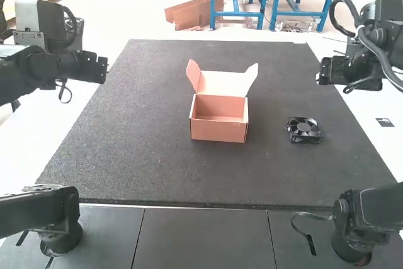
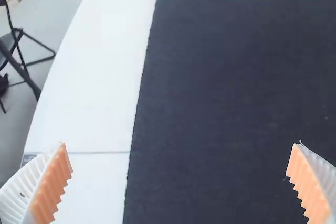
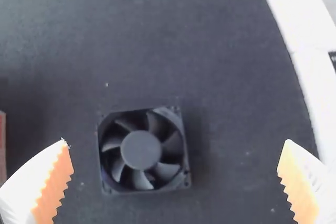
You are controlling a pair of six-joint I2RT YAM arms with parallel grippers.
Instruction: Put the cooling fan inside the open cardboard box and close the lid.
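Note:
A small pink-brown cardboard box (image 1: 218,116) stands open in the middle of the black mat (image 1: 157,149), its lid flap up at the back. A square black cooling fan (image 1: 304,130) lies flat on the mat to the right of the box. In the right wrist view the fan (image 3: 142,150) sits below and between the spread orange-padded fingers (image 3: 52,179) of my right gripper (image 3: 173,187), which is open and high above it. My left gripper (image 2: 178,182) is open too, held over the mat's left edge with nothing in it.
The white tabletop (image 1: 44,118) borders the mat on both sides. Both arm bases (image 1: 53,218) stand at the near edge. A small dark label (image 1: 385,121) lies on the white surface at the right.

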